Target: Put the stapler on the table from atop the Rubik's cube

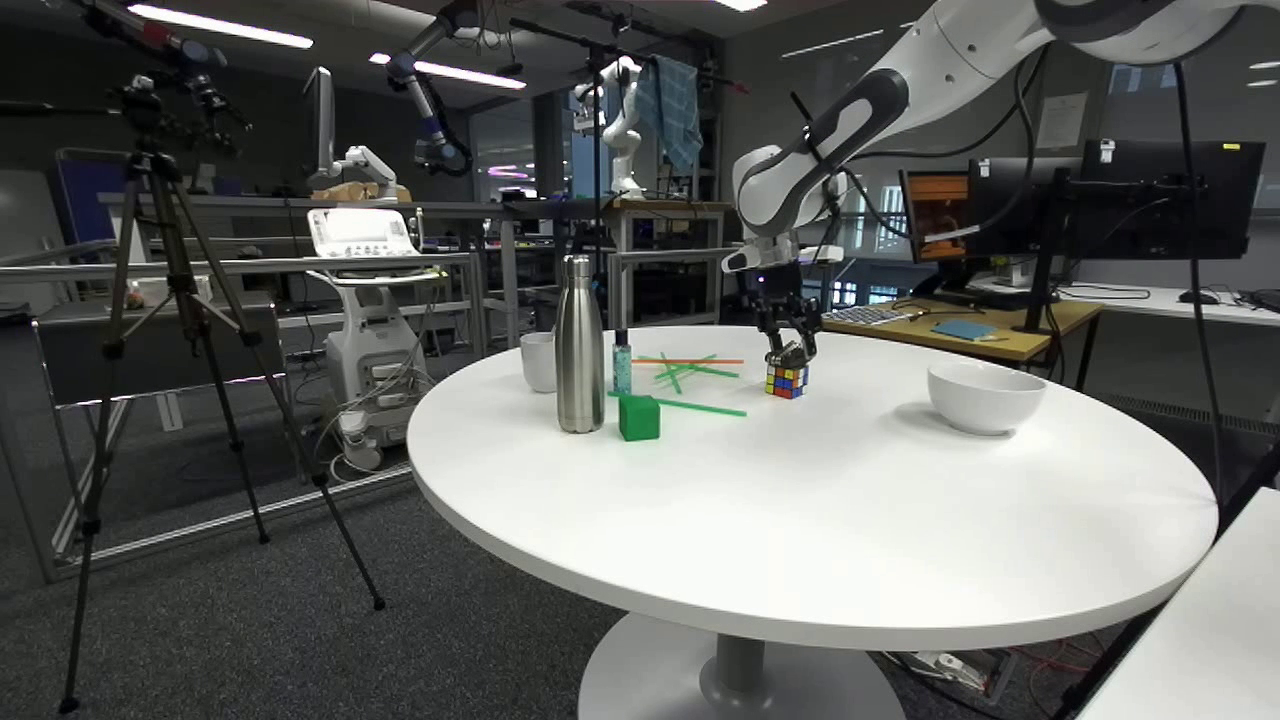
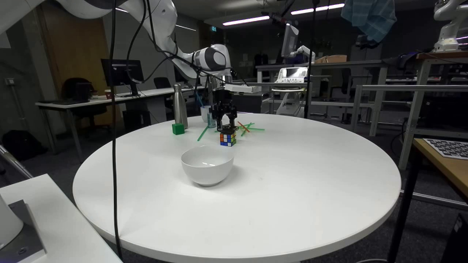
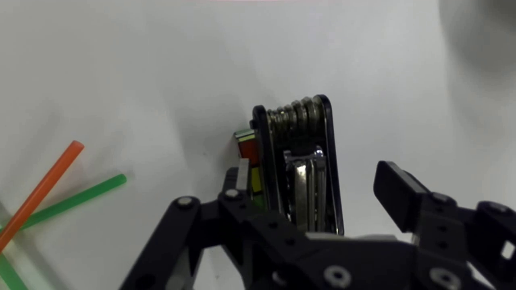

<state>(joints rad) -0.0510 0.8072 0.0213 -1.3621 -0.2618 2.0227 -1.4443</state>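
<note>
The stapler, a black elongated tool with metal parts inside, lies on top of the Rubik's cube. In both exterior views the stapler rests on the multicoloured cube. The cube stands on the round white table. My gripper is open, with its fingers on either side of the stapler. The left finger is close beside the stapler's left edge; a wide gap shows at the right finger. The stapler's near end is hidden behind the gripper.
A white bowl stands on the table. A steel bottle, a green block, a small teal bottle and a white mug stand together. Green sticks and an orange stick lie near the cube.
</note>
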